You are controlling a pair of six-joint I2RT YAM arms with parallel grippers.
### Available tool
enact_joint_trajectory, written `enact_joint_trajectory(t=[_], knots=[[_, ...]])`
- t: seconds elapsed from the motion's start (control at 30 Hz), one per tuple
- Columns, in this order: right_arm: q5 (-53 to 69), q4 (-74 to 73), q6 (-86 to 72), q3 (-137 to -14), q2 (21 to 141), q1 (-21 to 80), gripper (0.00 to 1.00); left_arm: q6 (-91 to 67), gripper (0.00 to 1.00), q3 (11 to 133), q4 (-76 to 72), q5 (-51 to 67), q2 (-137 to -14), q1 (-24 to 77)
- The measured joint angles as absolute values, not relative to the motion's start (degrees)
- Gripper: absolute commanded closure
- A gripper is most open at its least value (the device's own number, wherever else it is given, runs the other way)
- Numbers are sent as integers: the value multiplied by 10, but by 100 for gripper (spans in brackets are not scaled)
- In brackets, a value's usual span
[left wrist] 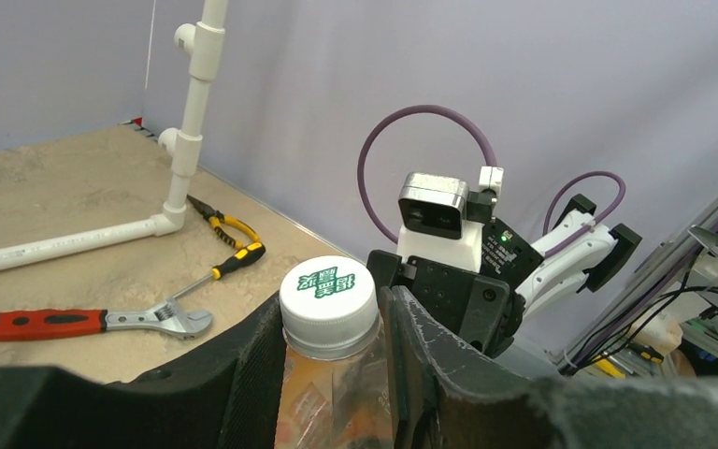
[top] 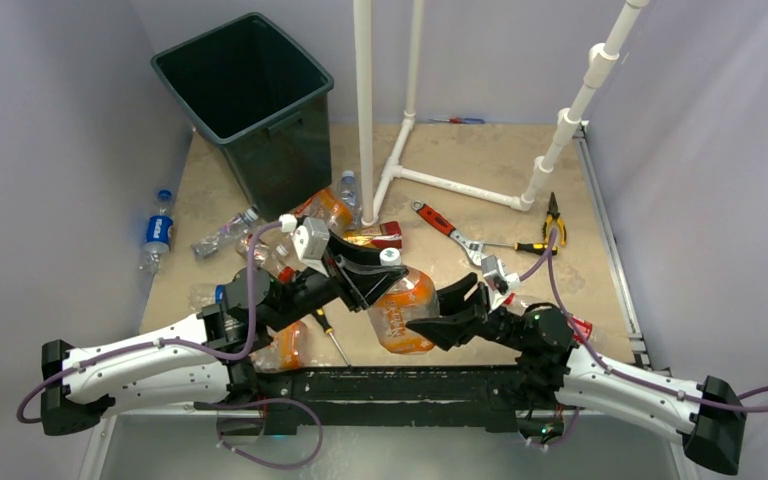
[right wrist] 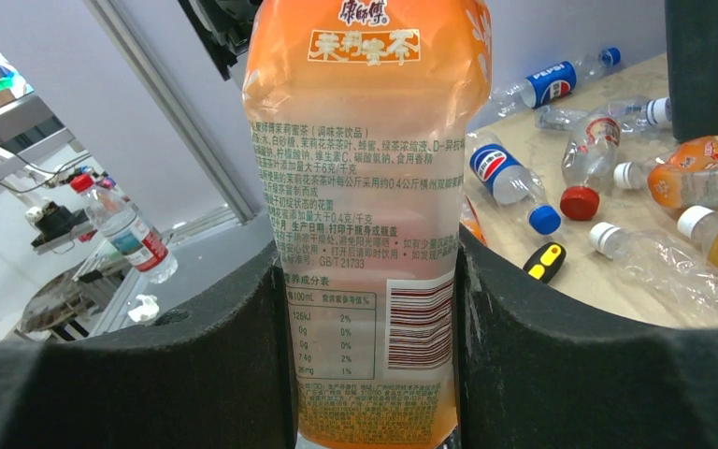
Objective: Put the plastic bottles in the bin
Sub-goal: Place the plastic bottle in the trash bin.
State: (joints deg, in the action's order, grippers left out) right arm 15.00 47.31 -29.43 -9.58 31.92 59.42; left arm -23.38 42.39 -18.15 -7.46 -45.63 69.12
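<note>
Right tool [right wrist: 369, 257] clamps orange bottle [right wrist: 365, 140], base hidden; left tool [left wrist: 334, 309] flanks cap [left wrist: 327, 288], grip unclear.

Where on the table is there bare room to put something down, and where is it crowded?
Bare: the back area inside the white pipe frame, and the strip between the pliers and the right edge of the table. Crowded: bottles before the bin; the held orange-label bottle in the middle.

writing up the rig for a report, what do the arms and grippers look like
The left arm and right arm have white shells with black joints and bases. The left gripper and right gripper each have two broad matte-black fingers. A purple cable runs to each wrist's camera, on a white mount.
</note>
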Motion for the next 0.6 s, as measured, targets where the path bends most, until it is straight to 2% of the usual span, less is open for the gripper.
enact_joint_trajectory(t=[0.1, 0.17, 0.2, 0.4, 0.6], knots=[[151, 475, -295, -96, 323, 594, 34, -234, 100, 426, -182, -74, -458, 691], [153, 467, -298, -103, 331, 594, 16, -234, 100, 427, -180, -73, -459, 691], [156, 454, -302, -109, 340, 594, 3, -232, 100, 429, -178, -71, -460, 691], [161, 371, -316, -136, 378, 594, 1, -211, 100, 476, -135, -97, -464, 693], [160, 303, -316, -172, 340, 594, 1, -157, 100, 554, -70, -168, -460, 693]])
